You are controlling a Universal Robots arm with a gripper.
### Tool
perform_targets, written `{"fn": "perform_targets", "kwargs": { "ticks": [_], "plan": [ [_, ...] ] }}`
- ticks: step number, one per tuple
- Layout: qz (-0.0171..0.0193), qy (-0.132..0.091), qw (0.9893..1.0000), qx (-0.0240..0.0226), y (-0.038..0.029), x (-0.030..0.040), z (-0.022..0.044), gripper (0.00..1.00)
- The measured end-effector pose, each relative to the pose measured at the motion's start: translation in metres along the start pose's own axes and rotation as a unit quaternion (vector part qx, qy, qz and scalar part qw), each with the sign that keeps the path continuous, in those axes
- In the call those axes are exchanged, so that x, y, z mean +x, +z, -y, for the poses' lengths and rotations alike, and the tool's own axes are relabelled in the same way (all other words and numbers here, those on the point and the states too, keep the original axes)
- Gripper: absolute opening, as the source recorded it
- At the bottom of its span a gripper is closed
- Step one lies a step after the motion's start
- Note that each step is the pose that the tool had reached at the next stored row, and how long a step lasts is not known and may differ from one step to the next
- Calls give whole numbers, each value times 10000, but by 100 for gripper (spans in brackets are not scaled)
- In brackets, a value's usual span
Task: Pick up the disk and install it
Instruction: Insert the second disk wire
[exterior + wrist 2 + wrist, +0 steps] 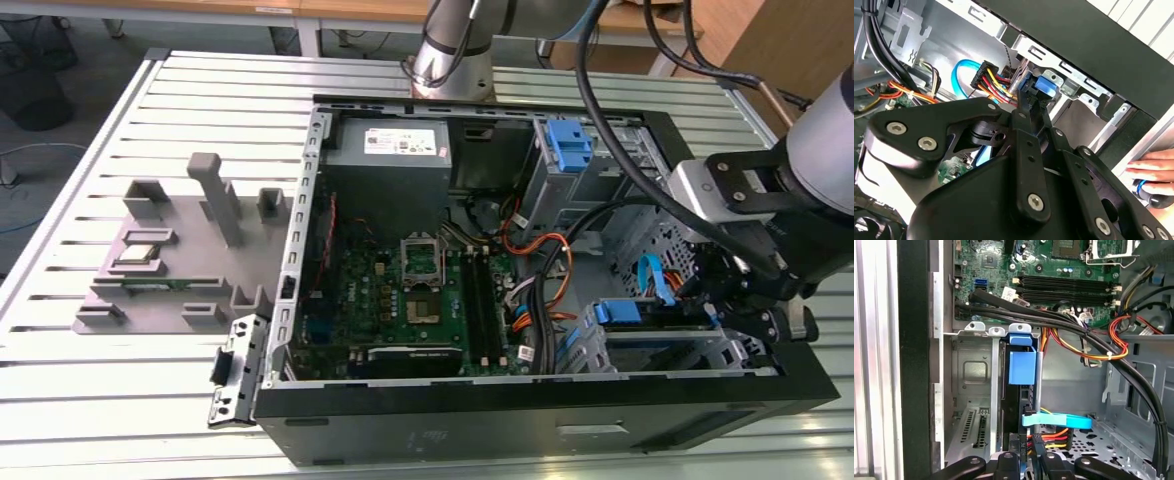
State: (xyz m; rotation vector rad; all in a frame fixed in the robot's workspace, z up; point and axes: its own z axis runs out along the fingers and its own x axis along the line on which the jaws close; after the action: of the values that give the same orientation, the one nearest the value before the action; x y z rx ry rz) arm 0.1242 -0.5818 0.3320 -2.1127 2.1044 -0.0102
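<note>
The disk (625,313) stands on edge in the metal drive cage (667,350), in the corner of the open computer case on the exterior view's right. Its blue bracket (1021,367) tops a dark slab seated between the cage walls (974,390). My gripper (742,300) reaches into the case just beside that cage. In both wrist views the black fingers (1006,462) close in on the disk's end, and the gripper (1024,106) looks shut on the disk, next to the bracket's blue tab (1044,86). The contact itself is partly hidden by the fingers.
Thick black cables (1064,327) and red-yellow power wires (1114,342) cross above the cage, and a blue flat cable (1056,421) lies beside the disk. Further off are the motherboard (400,300), a grey box (390,142), a blue latch (567,148) and a grey fixture (174,250). A hand (1154,167) rests outside the case.
</note>
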Motion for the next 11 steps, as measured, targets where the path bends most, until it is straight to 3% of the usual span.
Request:
{"fn": "perform_targets", "kwargs": {
  "ticks": [11],
  "plan": [
    [-7, 65, 10000, 11, 1, -9, -7, 24]
  ]
}}
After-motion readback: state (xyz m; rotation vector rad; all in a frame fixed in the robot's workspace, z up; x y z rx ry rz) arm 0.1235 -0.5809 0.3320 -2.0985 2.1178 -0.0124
